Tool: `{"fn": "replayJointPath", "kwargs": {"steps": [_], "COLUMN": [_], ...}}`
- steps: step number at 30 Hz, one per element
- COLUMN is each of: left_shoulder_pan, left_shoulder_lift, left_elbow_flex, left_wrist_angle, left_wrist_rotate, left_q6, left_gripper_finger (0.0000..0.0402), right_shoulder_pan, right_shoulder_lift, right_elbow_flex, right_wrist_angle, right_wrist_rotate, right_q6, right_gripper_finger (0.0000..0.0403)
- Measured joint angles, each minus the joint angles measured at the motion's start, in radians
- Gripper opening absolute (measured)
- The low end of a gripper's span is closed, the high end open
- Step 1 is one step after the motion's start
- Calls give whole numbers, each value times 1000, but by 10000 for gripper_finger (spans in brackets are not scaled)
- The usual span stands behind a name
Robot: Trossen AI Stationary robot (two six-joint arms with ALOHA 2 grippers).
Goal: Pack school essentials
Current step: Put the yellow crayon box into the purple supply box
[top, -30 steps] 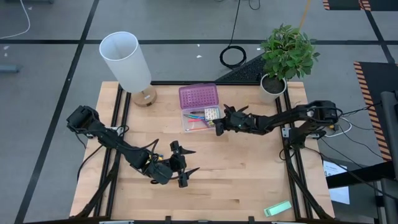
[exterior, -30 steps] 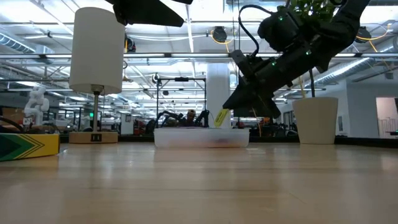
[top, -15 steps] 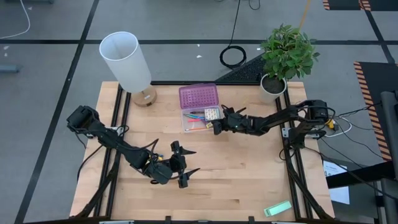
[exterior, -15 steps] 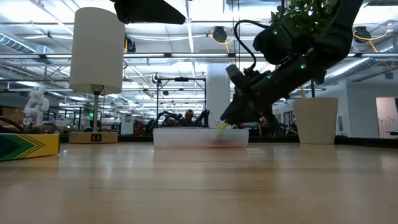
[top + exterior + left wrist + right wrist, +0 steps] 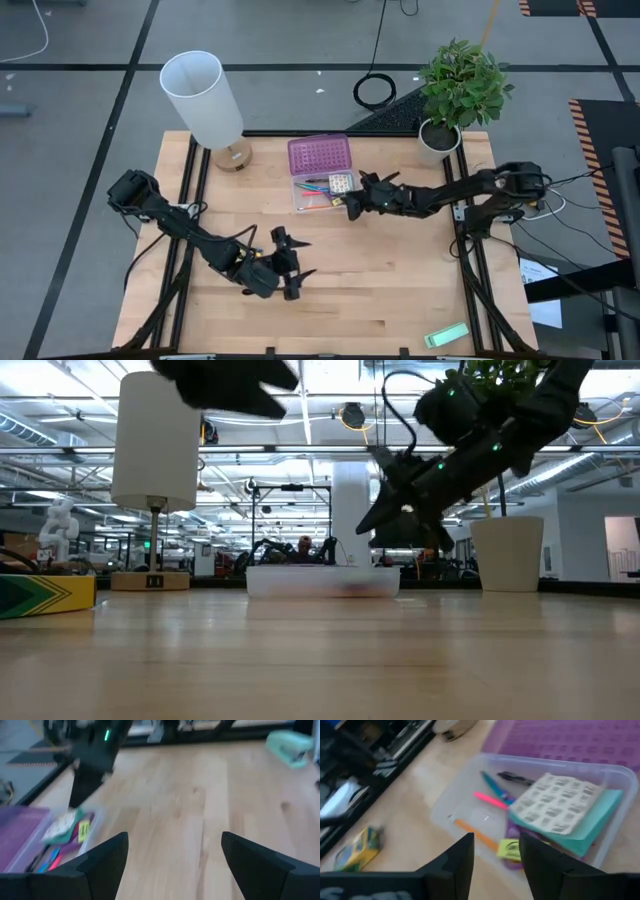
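Note:
A clear box [image 5: 300, 195] with its purple lid [image 5: 320, 155] folded back stands at the table's far middle. In it lie a pink pencil [image 5: 490, 800], an orange pencil [image 5: 475, 832], a black pen [image 5: 515, 778], a teal-edged packet [image 5: 565, 812] and a tiny yellow block [image 5: 509, 849]. My right gripper [image 5: 347, 205] hovers open just above the box's right end, holding nothing. The yellow-green crayon box [image 5: 360, 847] lies on the table nearer than the box, toward the left side. My left gripper [image 5: 293, 262] hangs open above the near middle of the table.
A white lamp [image 5: 205, 100] stands at the far left and a potted plant [image 5: 460, 90] at the far right. A pale green flat block [image 5: 446, 335] lies at the near right corner. Bare wood stretches between the two grippers.
My right gripper went down to the box with the tiny yellow block, let it go and rose again. The block now lies in the box beside the packet. My left gripper has shifted slightly.

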State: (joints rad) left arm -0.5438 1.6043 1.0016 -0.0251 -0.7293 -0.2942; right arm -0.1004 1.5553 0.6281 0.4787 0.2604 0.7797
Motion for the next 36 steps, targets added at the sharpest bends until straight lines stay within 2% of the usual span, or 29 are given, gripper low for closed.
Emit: {"fn": "replayJointPath", "kwargs": {"steps": [6, 18, 21, 25, 29, 36], "left_shoulder_pan": [0, -41, -59, -101, -150, -233], "left_shoulder_lift": [0, 0, 0, 0, 0, 0], "left_elbow_flex": [0, 0, 0, 0, 0, 0], "left_wrist_angle": [-221, -728, -818, -850, -884, -1075], "left_wrist_rotate": [1, 81, 102, 104, 129, 160], "left_q6": [-213, -952, -1066, -1134, -1269, -1538], "left_gripper_finger": [324, 324, 324, 324, 324, 324], "right_shoulder_pan": [81, 169, 174, 175, 175, 175], "right_shoulder_lift": [-132, -375, -399, -404, -403, -403], "right_elbow_flex": [0, 0, 0, 0, 0, 0], "right_wrist_angle": [-100, -336, -346, -338, -339, -340], "right_wrist_rotate": [0, 4, 4, 3, 2, 2], "right_q6": [-116, -226, -243, -254, -254, -254], "right_gripper_finger": [150, 151, 151, 151, 151, 151]}}
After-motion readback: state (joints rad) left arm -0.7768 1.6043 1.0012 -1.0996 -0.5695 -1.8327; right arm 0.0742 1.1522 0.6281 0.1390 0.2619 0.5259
